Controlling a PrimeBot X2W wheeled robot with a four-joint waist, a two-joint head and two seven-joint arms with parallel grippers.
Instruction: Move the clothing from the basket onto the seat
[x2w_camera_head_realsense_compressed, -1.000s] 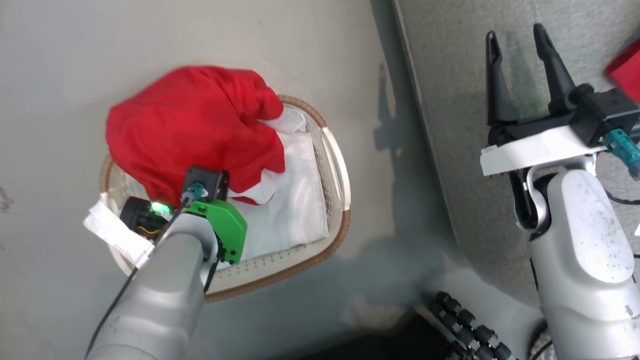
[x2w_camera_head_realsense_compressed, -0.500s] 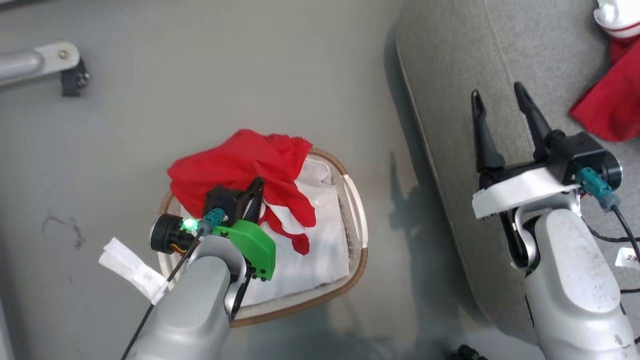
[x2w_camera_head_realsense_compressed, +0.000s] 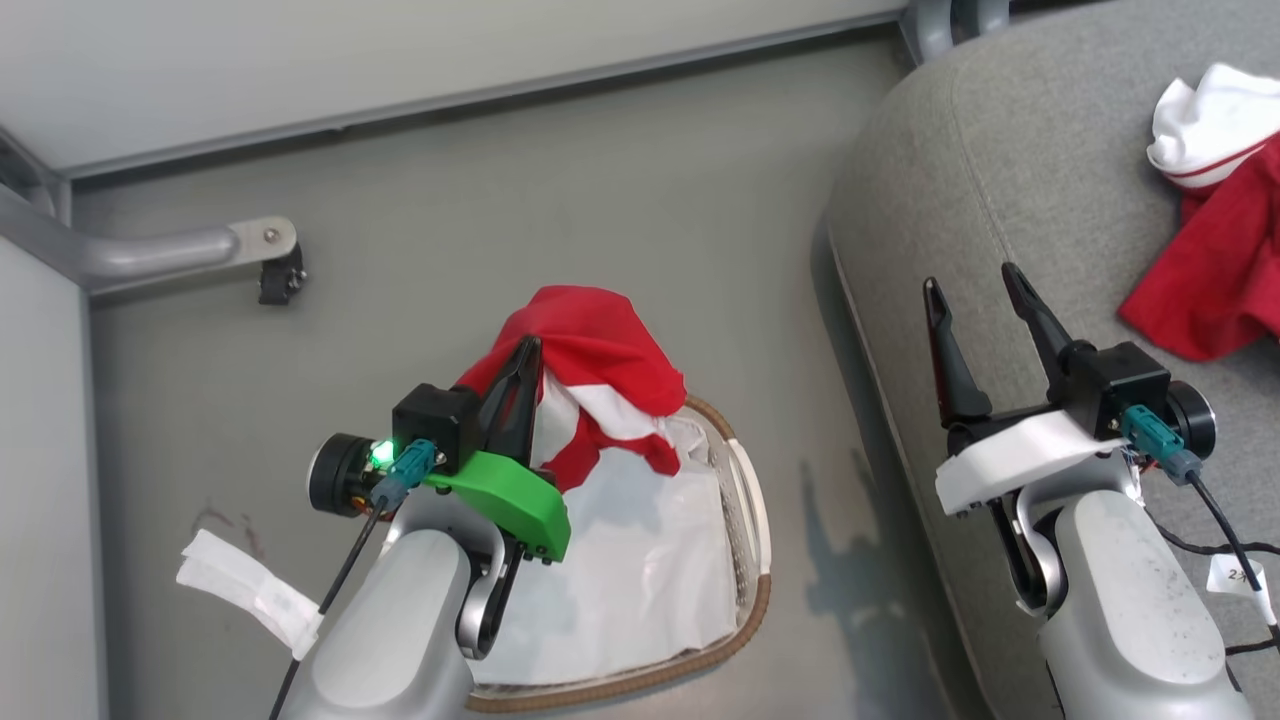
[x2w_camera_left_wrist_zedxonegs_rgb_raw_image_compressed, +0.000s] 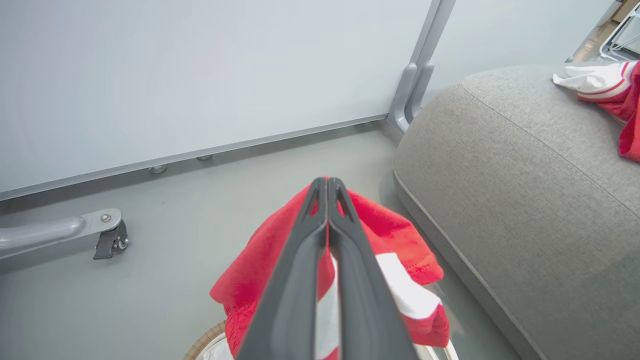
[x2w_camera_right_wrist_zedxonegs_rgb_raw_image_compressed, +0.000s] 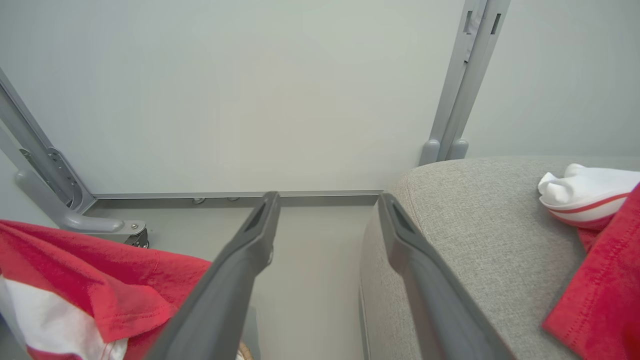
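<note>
1. Head view: The left gripper (x2w_camera_head_realsense_compressed: 527, 350) is seen clenched on the clothing (x2w_camera_head_realsense_compressed: 600, 340), a red jersey with white lining. The jersey is held raised over the far end of the basket (x2w_camera_head_realsense_compressed: 748, 590). Its lower folds hang toward the white liner (x2w_camera_head_realsense_compressed: 640, 590) lying in the basket; whether they touch it cannot be told. The right gripper (x2w_camera_head_realsense_compressed: 970, 280) is held with its fingers spread and nothing between them, over the near edge of the seat (x2w_camera_head_realsense_compressed: 980, 180). A second red garment (x2w_camera_head_realsense_compressed: 1215, 280) is seen lying on the seat, well apart from the basket.

2. Left wrist view: The two dark fingers are pressed together along their length. Red cloth and a white strip are pinched between them and draped to both sides. The basket's woven rim is glimpsed below, and the seat is seen to the right. The jersey is judged light, soft and limp, so it is likely to sag and swing when carried. Such thin fabric may slide out of a narrow pinch, so a bunched fold or the thicker striped trim is judged the safest place to take hold.

3. Right wrist view: The fingers are seen parted and empty. The held jersey shows at the lower left, the seat and the second red garment at the right. A trailing fold is judged able to catch on the basket's rim.
</note>
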